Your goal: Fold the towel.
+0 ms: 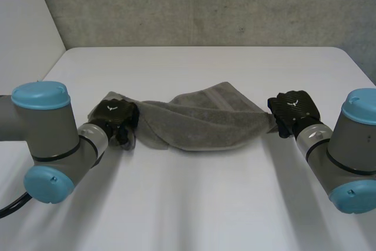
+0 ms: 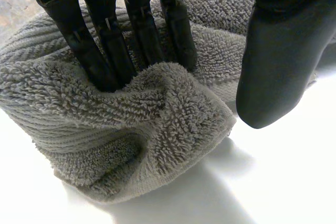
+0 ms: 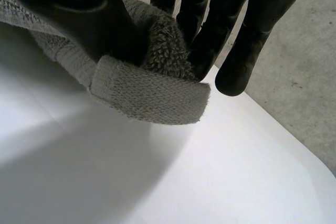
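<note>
Holding the towel by both ends, first fold not yet made

Head view: the towel (image 1: 205, 124) lies bunched and rumpled on the white table (image 1: 205, 210), strung between the two hands. The left hand (image 1: 114, 116) sits on one end and the right hand (image 1: 294, 110) on the other.

Left wrist view: the left hand (image 2: 105, 40) is sunk into a thick roll of terry (image 2: 147, 124) under its palm. Whether it grips or only presses, I cannot tell.

Right wrist view: the right hand (image 3: 79, 19) pinches the hemmed corner (image 3: 152, 95) between thumb and fingers, clear of the table (image 3: 157, 187).

By my reading this is the spreading step. Next the cloth likely needs pulling flat, which calls for a sure hold at the left end.
</note>
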`<state>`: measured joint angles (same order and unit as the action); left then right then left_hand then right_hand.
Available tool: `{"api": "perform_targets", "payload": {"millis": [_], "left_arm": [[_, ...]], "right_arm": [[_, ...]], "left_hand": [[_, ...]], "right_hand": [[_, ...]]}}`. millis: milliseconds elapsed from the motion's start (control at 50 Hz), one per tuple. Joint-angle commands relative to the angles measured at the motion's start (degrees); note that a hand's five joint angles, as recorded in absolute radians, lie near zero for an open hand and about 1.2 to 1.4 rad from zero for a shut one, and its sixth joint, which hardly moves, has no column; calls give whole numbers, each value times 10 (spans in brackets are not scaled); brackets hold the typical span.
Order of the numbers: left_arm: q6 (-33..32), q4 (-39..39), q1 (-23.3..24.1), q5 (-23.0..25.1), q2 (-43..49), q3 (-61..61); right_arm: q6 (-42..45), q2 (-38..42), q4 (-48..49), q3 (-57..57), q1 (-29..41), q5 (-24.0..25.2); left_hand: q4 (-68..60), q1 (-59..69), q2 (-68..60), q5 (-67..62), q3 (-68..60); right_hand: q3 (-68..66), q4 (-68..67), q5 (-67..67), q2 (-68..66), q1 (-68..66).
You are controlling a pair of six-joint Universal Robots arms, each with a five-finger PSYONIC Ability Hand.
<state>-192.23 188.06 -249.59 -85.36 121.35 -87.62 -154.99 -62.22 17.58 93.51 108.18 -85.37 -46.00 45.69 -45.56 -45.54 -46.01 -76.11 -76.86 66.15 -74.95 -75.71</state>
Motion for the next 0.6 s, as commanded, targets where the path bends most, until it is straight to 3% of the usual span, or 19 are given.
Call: {"api": "perform_targets", "payload": {"millis": [20, 280, 540, 600], "left_arm": [[2, 3, -11, 0, -9, -1], [-9, 11, -20, 1, 12, 19], [-83, 64, -28, -6, 43, 29], [-90, 70, -28, -25, 49, 36]], "right_arm": [[29, 4, 0, 2, 0, -1], [31, 7, 0, 2, -1, -1], [33, 14, 0, 2, -1, 0], [33, 13, 0, 2, -1, -1]], "left_hand": [[58, -55, 54, 154, 59], [58, -55, 54, 154, 59], [47, -44, 42, 142, 47], [-36, 39, -40, 60, -36]], "right_hand": [[-39, -31, 38, -50, -43], [-39, -31, 38, -50, -43], [-39, -31, 38, -50, -43], [-39, -31, 38, -50, -43]]}}
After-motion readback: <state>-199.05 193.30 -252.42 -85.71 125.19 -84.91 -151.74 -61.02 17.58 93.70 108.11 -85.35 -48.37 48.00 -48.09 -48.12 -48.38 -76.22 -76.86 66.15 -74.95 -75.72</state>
